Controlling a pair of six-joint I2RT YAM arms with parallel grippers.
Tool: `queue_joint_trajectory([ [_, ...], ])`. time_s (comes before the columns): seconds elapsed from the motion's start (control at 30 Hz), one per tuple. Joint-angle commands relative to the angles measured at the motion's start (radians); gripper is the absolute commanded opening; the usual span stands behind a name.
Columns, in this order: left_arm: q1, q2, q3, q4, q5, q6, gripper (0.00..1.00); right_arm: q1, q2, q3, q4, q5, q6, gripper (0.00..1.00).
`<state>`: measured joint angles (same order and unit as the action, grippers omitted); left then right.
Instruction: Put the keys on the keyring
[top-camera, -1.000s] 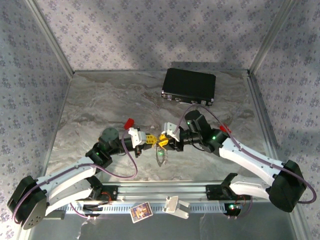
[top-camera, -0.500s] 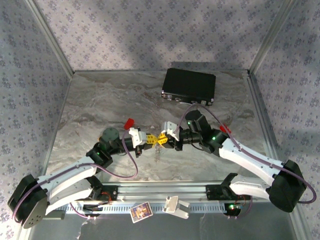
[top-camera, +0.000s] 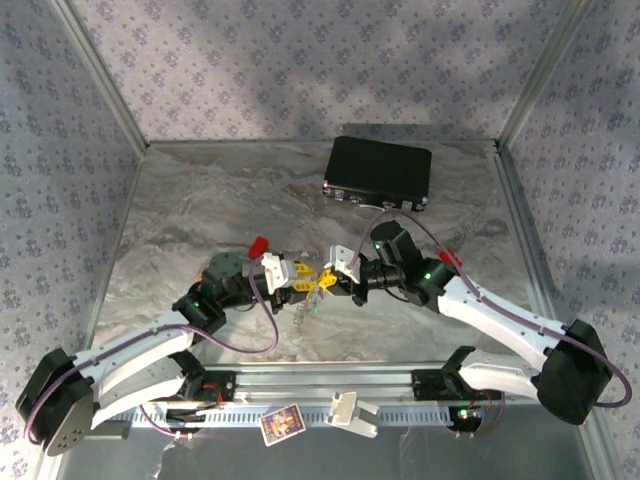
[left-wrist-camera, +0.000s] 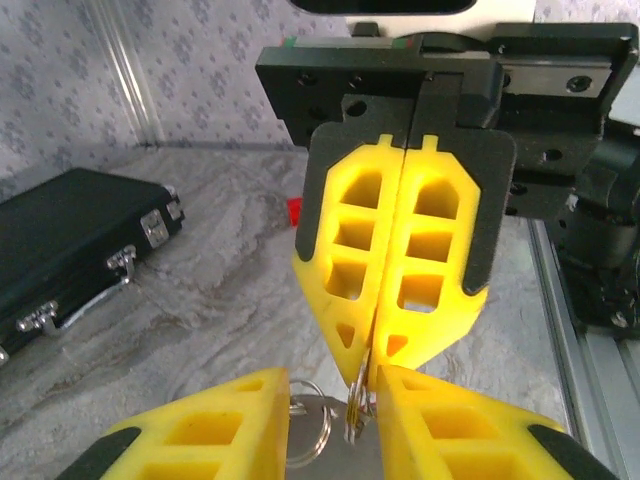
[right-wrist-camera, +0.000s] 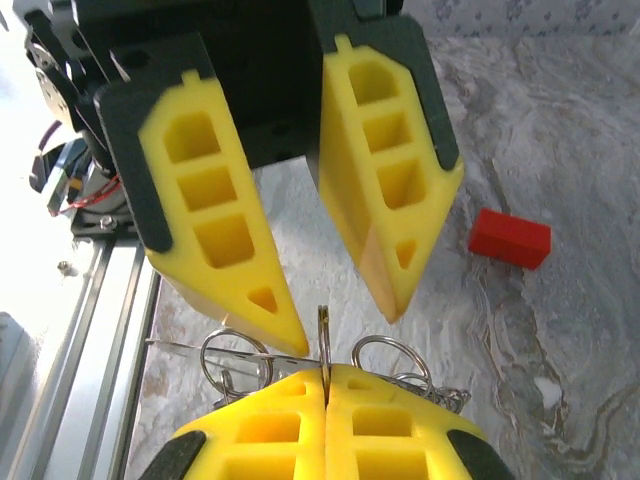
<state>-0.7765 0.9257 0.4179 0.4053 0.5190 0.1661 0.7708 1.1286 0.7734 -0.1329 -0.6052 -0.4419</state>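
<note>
Right pincer (right-wrist-camera: 325, 378) pinches a silvery ring (right-wrist-camera: 323, 328) tight; left pincer (left-wrist-camera: 333, 392) stands part-open, gripping nothing. Best hold that ring rock-steady.

A black rectangular hard case (top-camera: 378, 172) with silvery latches and a handle lies flat on the grey marbled tabletop (top-camera: 190, 200), upper centre-right of the overhead view. One small red plastic block (top-camera: 258, 245) lies left of centre, and a second red block (top-camera: 450, 257) right of centre. Along the bottom edge, a small picture card (top-camera: 282, 423) and a white plastic clip (top-camera: 352, 412) sit at a slotted aluminium rail (top-camera: 400, 413). Grey floral-patterned wall panels (top-camera: 300, 60) enclose the back and sides.
</note>
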Motion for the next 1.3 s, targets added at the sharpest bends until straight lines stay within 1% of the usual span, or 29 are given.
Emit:
queue_joint_trajectory([
  [0.0,-0.007,0.007,0.069,-0.134,-0.003,0.060,0.29,-0.002,0.006,0.054,-0.096,0.020,-0.064,0.00],
  [0.13,-0.007,0.042,0.105,-0.209,0.011,0.092,0.29,0.002,0.012,0.081,-0.147,0.054,-0.093,0.00],
  [0.3,-0.007,0.073,0.137,-0.254,0.046,0.115,0.29,0.009,0.022,0.110,-0.200,0.080,-0.115,0.00],
  [0.5,-0.007,0.087,0.142,-0.251,0.056,0.118,0.27,0.034,0.044,0.143,-0.244,0.116,-0.139,0.00],
  [0.7,-0.007,0.105,0.147,-0.247,0.068,0.128,0.20,0.058,0.070,0.189,-0.306,0.156,-0.179,0.00],
  [0.73,-0.006,0.105,0.148,-0.244,0.067,0.132,0.17,0.063,0.078,0.200,-0.320,0.162,-0.186,0.00],
  [0.83,-0.006,0.104,0.147,-0.238,0.069,0.138,0.12,0.070,0.091,0.220,-0.350,0.173,-0.197,0.00],
  [0.9,-0.006,0.101,0.144,-0.232,0.074,0.139,0.06,0.070,0.088,0.223,-0.357,0.173,-0.198,0.00],
  [0.97,-0.007,0.098,0.135,-0.210,0.081,0.134,0.00,0.055,0.072,0.213,-0.342,0.147,-0.181,0.00],
  [1.0,-0.006,0.098,0.129,-0.190,0.087,0.126,0.00,0.036,0.058,0.198,-0.317,0.106,-0.152,0.03],
  [1.03,-0.007,0.097,0.119,-0.167,0.093,0.114,0.00,0.012,0.043,0.183,-0.288,0.059,-0.126,0.14],
  [1.07,-0.006,0.096,0.107,-0.133,0.098,0.100,0.00,-0.017,0.023,0.156,-0.240,0.007,-0.089,0.23],
  [1.1,-0.007,0.097,0.094,-0.100,0.106,0.082,0.00,-0.042,0.003,0.120,-0.181,-0.041,-0.048,0.27],
  [1.2,-0.007,0.103,0.052,0.020,0.112,0.035,0.00,-0.070,-0.043,0.040,-0.056,-0.108,0.021,0.33],
  [1.27,-0.006,0.121,0.018,0.126,0.111,-0.004,0.00,-0.076,-0.052,0.010,-0.019,-0.121,0.029,0.34],
])
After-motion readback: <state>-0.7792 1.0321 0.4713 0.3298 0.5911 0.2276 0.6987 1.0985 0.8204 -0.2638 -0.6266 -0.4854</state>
